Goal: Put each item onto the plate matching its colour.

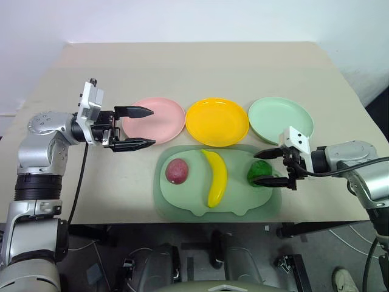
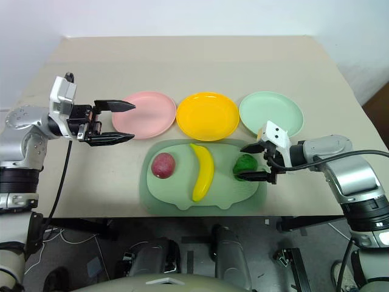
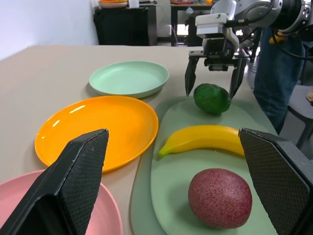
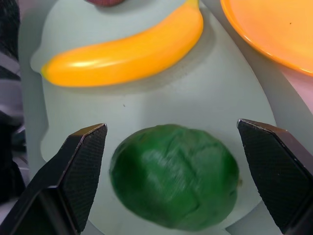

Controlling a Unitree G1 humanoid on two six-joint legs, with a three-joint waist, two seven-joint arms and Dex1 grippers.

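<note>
Three toy fruits lie on a pale green board (image 1: 182,201): a reddish-purple fruit (image 1: 177,171) at its left, a yellow banana (image 1: 215,177) in the middle, a dark green fruit (image 1: 259,171) at its right. Behind the board stand a pink plate (image 1: 159,117), a yellow plate (image 1: 217,121) and a mint green plate (image 1: 281,117). My right gripper (image 1: 268,166) is open, its fingers straddling the green fruit (image 4: 173,174) without closing on it. My left gripper (image 1: 143,128) is open and empty, hovering at the pink plate's near left rim.
The beige table (image 1: 194,67) stretches back behind the plates. In the left wrist view, dark furniture (image 3: 127,22) and a person's leg in blue trousers (image 3: 276,73) stand beyond the table's right side.
</note>
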